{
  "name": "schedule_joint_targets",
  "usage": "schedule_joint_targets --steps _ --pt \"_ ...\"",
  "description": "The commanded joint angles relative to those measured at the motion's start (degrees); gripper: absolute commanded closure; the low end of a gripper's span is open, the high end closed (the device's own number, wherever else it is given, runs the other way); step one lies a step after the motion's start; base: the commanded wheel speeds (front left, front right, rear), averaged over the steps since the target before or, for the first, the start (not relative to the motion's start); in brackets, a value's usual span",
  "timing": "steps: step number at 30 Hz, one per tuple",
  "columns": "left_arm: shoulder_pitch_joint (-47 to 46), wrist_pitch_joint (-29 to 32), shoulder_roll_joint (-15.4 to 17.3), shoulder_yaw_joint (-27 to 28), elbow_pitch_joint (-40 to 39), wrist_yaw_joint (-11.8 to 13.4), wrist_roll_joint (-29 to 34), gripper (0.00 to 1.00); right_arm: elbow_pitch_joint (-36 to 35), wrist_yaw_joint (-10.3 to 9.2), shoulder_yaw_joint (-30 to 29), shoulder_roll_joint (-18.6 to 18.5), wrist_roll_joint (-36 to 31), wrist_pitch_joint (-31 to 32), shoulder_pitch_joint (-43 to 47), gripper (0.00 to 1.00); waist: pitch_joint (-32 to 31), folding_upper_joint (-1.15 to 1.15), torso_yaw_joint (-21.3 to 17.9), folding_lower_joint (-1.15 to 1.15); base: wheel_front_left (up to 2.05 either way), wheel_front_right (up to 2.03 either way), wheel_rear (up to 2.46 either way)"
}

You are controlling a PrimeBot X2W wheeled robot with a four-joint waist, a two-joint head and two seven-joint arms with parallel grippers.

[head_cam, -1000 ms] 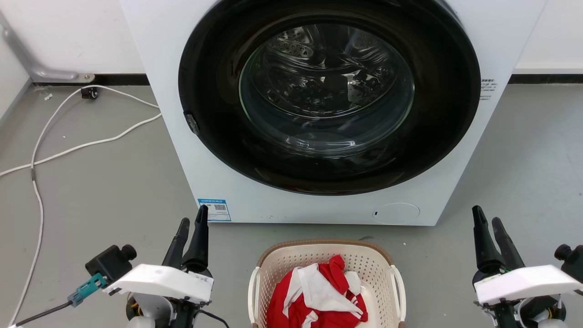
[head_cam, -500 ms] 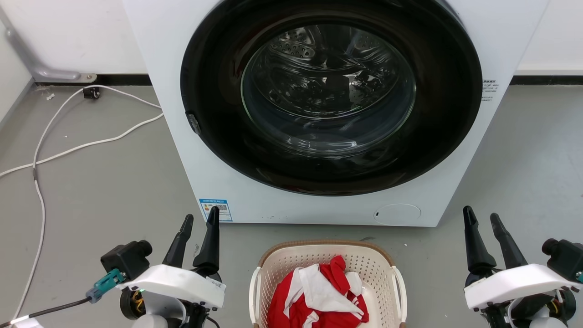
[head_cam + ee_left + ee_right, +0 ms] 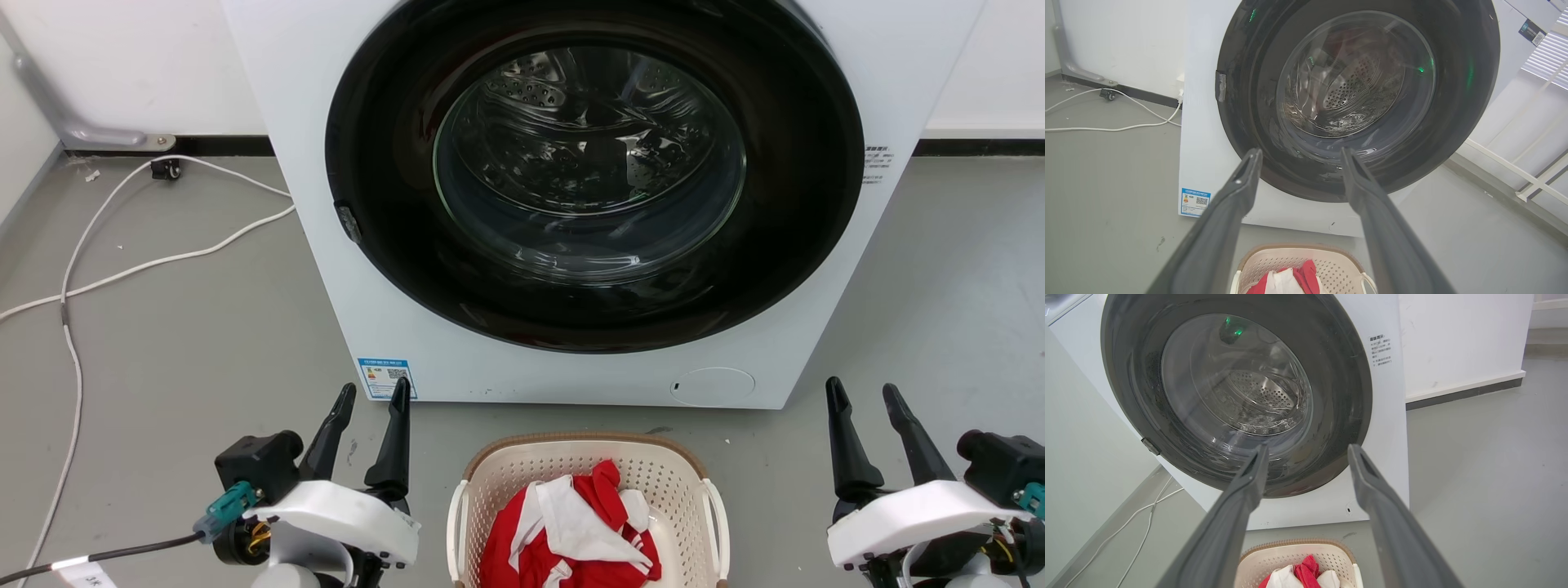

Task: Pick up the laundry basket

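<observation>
Head view: one white washing machine [image 3: 326, 269] with a round dark door and a domed glass pane. On the grey floor just in front of it sits one laundry basket [image 3: 514, 474], cream perforated plastic with a brown woven-look rim and two white side handles. Red-and-white cloth [image 3: 571, 531] is heaped inside. Left gripper [image 3: 375, 385] is left of the basket and right gripper [image 3: 861, 385] well right of it. Both have fingers spread, gripping nothing. White cables [image 3: 147, 263] trail at far left.

Left wrist view: blue label [image 3: 1195, 201] on the machine's lower left corner, white railing [image 3: 1527, 179] at right. Reddish tint in the drum, possibly a reflection.

Right wrist view: printed notice [image 3: 1381, 349] on the machine's right front.
</observation>
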Motion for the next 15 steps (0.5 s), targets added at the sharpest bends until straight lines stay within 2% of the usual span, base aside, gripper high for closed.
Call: schedule_joint_targets --steps 1,15 --pt "-1.2 -0.5 0.4 -0.4 -0.3 0.2 1.6 0.00 -0.8 0.09 -0.1 0.0 -1.5 -0.4 0.3 0.00 0.0 0.00 0.0 -0.01 0.00 0.00 0.00" --pt "-1.5 -2.4 0.5 -1.7 0.8 0.7 9.1 0.00 -1.0 0.11 -0.2 0.0 -7.9 -1.6 0.8 0.00 0.0 0.00 0.2 -0.01 0.00 0.00 0.00"
